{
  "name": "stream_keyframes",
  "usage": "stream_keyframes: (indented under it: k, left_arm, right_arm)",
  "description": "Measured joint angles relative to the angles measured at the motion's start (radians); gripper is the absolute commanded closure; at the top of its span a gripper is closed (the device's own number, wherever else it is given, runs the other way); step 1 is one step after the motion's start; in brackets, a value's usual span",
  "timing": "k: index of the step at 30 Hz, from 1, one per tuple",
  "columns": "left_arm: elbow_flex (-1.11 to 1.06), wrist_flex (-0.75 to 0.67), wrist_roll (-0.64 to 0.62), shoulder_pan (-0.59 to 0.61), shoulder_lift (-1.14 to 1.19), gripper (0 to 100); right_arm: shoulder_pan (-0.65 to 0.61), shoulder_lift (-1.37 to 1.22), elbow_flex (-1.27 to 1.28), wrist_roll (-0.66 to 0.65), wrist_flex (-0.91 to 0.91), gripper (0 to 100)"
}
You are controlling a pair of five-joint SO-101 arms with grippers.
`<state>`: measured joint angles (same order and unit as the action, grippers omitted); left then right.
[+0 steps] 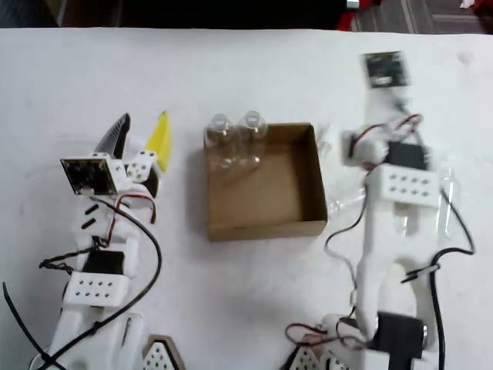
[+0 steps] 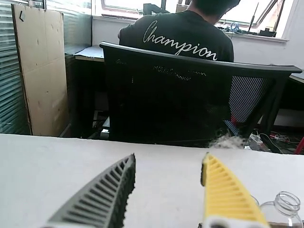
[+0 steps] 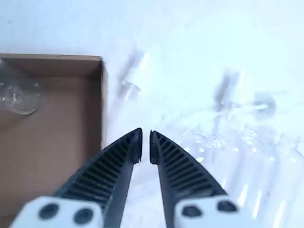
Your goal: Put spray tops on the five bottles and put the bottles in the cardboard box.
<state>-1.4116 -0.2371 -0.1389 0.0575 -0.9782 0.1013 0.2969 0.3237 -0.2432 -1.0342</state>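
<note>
The cardboard box (image 1: 266,202) sits mid-table with two clear uncapped bottles (image 1: 235,142) standing in its far left corner. My left gripper (image 1: 140,135) hangs left of the box, its black and yellow fingers (image 2: 228,194) wide open with nothing between them; one bottle's neck (image 2: 286,205) shows beside the yellow finger. My right gripper (image 3: 145,138) points down at the table just right of the box wall (image 3: 101,95), its fingers shut on nothing. A white spray top (image 3: 133,76) lies beyond it, and clear bottles (image 3: 247,142) lie to its side.
The right arm (image 1: 400,185) stretches over the clear bottles (image 1: 347,204) lying on the table's right side. A white spray top (image 1: 323,139) rests by the box's far right corner. Beyond the table's far edge stands a black chair (image 2: 190,99).
</note>
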Motion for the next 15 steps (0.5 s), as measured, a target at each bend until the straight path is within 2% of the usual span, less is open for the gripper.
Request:
stream_keyframes:
  k: [5, 15]
  left_arm:
    - [0.000, 0.000, 0.000, 0.000, 0.000, 79]
    - [0.000, 0.000, 0.000, 0.000, 0.000, 79]
  right_arm:
    - [0.112, -0.112, -0.170, 0.000, -0.115, 97.7]
    - [0.336, -0.330, -0.373, 0.000, -0.104, 97.7]
